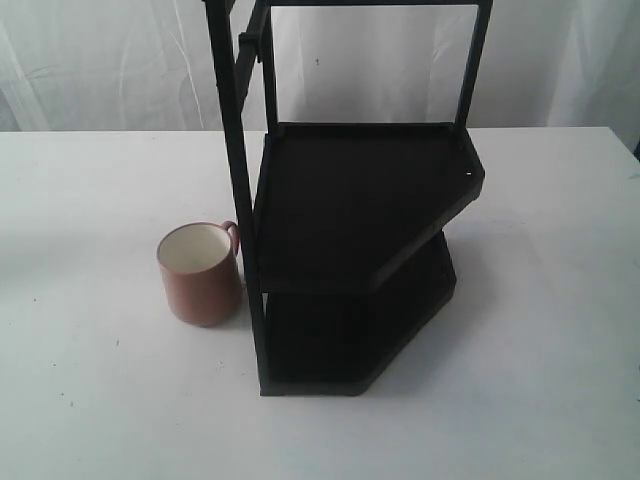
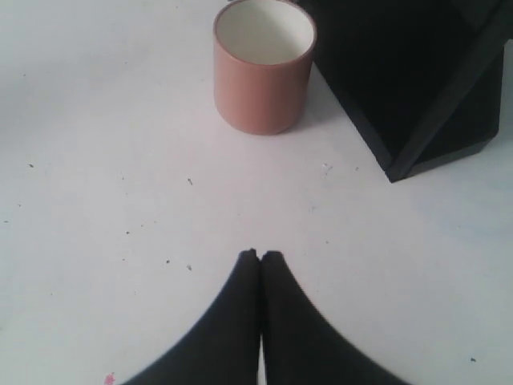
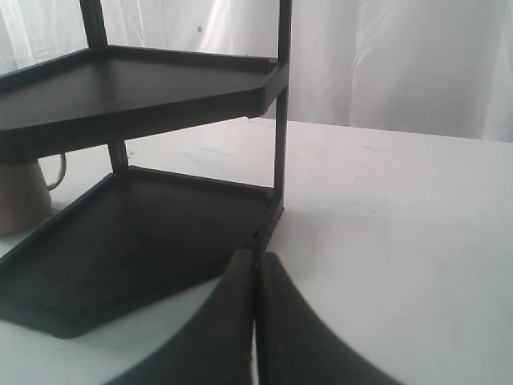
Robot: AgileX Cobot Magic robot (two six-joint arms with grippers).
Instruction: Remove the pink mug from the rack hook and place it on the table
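The pink mug (image 1: 201, 272) stands upright on the white table (image 1: 90, 380), just left of the black rack's front upright, its handle toward the rack. The left wrist view shows the same pink mug (image 2: 264, 66) a good way beyond my left gripper (image 2: 260, 255), which is shut and empty above the table (image 2: 96, 160). The rack hook (image 1: 248, 45) juts bare from the upper bar. Well above the table in front of the rack my right gripper (image 3: 256, 257) is shut with nothing in it; a sliver of the mug (image 3: 20, 196) shows behind the shelves. Neither gripper appears in the exterior view.
The tall black two-shelf rack (image 1: 360, 200) stands mid-table, seen also as a rack corner (image 2: 417, 80) and as rack shelves (image 3: 144, 233). A white curtain (image 1: 100, 60) hangs behind the table.
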